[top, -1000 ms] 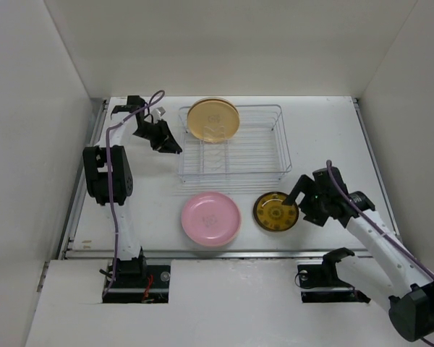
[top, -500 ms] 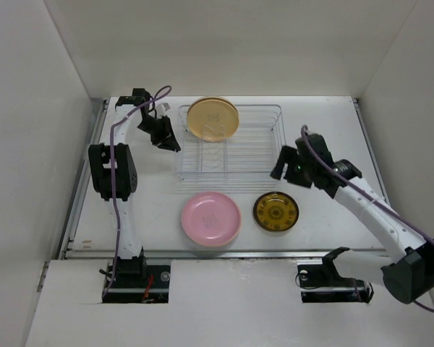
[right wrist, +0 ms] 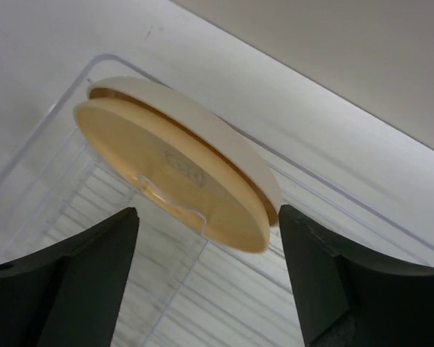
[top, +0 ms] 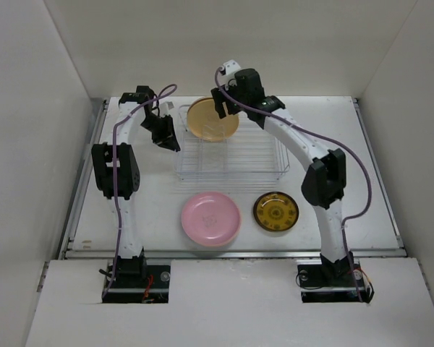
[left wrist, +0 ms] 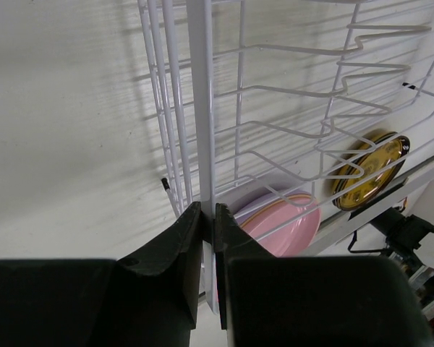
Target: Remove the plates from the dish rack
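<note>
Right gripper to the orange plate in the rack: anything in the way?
Nothing visible. The open right gripper faces the orange plate rim-on with bare space between; a cream plate stands close behind it.

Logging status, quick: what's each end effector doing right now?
Left end effector: closed on the dish rack.
Right end effector: open, empty, near the yellow-orange plate.

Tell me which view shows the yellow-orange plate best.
Right wrist: the yellow-orange plate sits large between the open fingers, with a cream plate behind it. Top external shows it small. Left wrist misses it, showing dish rack wires instead.
</note>
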### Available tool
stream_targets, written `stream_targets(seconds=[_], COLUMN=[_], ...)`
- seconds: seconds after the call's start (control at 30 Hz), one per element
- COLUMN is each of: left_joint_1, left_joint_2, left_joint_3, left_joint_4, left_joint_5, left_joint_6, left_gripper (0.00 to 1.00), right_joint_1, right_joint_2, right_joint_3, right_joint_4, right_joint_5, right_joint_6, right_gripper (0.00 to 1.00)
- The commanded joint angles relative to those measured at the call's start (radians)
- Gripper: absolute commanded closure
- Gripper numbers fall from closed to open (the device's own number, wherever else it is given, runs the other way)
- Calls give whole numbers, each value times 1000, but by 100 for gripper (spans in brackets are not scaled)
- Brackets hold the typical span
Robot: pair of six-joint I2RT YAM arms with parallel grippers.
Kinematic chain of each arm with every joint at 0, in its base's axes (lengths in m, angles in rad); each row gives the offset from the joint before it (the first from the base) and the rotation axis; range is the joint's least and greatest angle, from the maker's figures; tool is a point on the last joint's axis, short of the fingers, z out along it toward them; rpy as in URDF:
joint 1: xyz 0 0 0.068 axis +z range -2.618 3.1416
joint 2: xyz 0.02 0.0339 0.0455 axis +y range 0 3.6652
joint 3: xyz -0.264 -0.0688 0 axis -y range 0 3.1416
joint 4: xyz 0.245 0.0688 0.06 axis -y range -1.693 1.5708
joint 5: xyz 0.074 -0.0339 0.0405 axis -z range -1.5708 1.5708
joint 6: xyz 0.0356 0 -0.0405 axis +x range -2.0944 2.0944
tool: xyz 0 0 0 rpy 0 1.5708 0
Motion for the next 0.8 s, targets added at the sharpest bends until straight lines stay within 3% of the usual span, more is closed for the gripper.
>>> stream_targets(seconds=[0.0,0.07,0.2,0.23,0.43,0.77], left_joint_1=[-12,-12,-12,-12,-12,-12], left_joint_2=[8,19,28,28,46,37], left_joint_3=[9,9,9,9,9,-68], left_joint_4=[-12,-12,-12,-12,-12,52], left_joint_5=[-52,-52,-52,-52,-33,45], left_joint_6=[30,30,30,30,21,-85], left_gripper=[100,100,100,100,100,100], right_joint_1=[4,4,4,4,4,15], right_joint_2=[74,96,149,150,133,-86], right_joint_3=[148,148,139,148,101,-55], right_joint_4=[28,87,118,118,109,235], right_joint_5=[-77,-109,-132,-132,-121,-34], right_joint_6=[-112,-112,-102,-102,-102,-112], right_gripper=[19,25,45,61,100,100])
